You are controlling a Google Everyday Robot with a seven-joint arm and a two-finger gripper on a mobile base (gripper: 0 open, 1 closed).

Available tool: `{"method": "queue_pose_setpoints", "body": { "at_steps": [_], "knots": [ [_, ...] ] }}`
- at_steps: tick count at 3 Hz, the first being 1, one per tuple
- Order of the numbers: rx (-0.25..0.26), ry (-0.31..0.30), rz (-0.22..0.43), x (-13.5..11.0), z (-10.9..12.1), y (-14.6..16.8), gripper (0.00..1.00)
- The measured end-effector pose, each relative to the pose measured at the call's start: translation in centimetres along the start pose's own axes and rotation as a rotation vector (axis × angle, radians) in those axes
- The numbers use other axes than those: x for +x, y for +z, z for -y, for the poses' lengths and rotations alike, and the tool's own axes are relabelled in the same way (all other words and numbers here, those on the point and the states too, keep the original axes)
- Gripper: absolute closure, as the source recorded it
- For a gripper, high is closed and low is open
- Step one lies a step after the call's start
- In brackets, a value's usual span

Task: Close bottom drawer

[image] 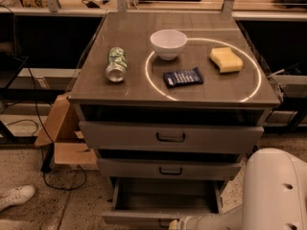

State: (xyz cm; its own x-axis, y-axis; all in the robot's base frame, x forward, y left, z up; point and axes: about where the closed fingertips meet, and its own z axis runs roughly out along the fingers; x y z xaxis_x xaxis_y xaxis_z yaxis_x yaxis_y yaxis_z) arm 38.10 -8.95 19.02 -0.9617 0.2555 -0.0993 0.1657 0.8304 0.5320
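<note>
Since the bottom drawer (163,198) is standing pulled well out below the middle drawer (144,168) and top drawer (124,135), its bare inside showing, the gripper (174,223) is sitting low at the middle of its front panel, seemingly lining up to push it home. The white arm (273,190) is reaching in from the lower right. The picture's bottom edge is cutting off the panel's handle and most of the gripper, which is clenched, so I cannot tell whether it is touching the panel. A bowl (168,43), can (115,64), sponge (225,60) and blue packet (183,77) are resting on the tabletop (134,32), clear of the work.
</note>
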Motion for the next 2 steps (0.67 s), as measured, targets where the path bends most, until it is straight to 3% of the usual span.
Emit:
{"method": "queue_pose_setpoints", "body": {
  "at_steps": [1, 2],
  "knots": [
    [0.005, 0.025, 0.038, -0.8, 0.5, 0.6, 1.0],
    [-0.011, 0.012, 0.081, -2.6, -0.6, 1.4, 1.0]
  ]
}}
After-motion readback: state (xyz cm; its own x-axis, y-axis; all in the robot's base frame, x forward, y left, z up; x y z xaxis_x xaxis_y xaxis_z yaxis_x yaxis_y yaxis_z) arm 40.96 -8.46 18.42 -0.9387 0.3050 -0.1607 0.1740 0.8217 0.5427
